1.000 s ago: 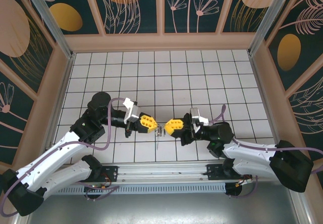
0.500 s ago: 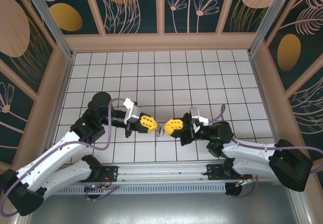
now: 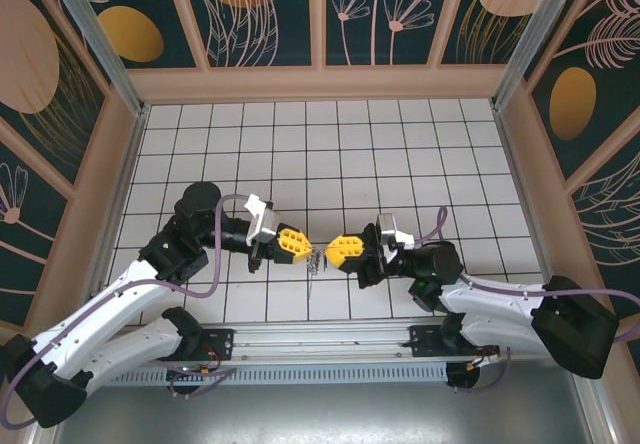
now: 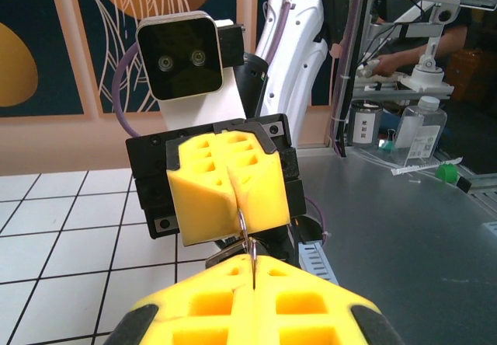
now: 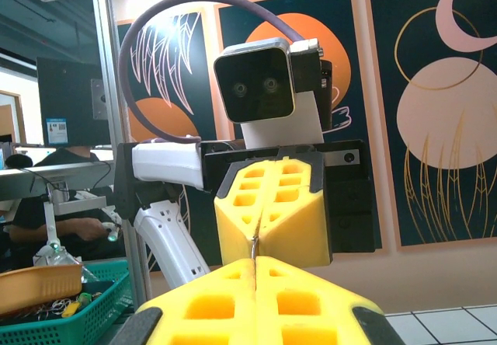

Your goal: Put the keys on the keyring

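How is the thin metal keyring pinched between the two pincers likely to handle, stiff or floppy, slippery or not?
The keyring looks like thin bare wire holding its curve, so probably springy rather than floppy, and light. Smooth metal nipped at the tips of the left pincer and right pincer may well twist or slip.

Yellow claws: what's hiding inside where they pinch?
A thin metal piece sticks out between the left claw and right claw, both pinched shut on it. Its ends are hidden inside them.
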Available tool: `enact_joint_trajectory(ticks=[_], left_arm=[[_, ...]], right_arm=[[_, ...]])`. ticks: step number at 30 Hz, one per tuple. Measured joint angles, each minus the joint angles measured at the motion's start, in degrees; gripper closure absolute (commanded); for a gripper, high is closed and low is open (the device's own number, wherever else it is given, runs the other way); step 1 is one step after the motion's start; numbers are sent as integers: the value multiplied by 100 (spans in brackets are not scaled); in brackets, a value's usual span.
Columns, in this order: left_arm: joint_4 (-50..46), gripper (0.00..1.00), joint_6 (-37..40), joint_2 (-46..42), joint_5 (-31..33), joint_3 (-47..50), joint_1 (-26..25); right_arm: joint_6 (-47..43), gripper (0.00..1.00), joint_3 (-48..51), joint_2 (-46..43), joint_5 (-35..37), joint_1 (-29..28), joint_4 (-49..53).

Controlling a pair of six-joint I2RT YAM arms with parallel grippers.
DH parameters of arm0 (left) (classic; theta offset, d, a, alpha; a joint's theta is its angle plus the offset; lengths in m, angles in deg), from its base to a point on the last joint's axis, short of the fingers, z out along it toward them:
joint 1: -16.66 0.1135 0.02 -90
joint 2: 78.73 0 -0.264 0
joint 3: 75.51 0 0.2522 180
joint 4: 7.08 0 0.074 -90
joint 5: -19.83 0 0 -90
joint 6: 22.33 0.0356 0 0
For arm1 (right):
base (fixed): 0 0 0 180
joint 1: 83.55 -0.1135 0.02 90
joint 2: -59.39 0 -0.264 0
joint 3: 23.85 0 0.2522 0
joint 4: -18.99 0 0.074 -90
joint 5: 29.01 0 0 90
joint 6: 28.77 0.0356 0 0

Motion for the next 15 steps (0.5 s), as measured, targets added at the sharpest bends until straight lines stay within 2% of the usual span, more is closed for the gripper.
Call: enact_joint_trajectory(ticks=[15], left_arm=[[-11, 100, 0, 0, 2, -11, 2]], right_arm=[[-2, 100, 33, -2, 26, 0, -2]])
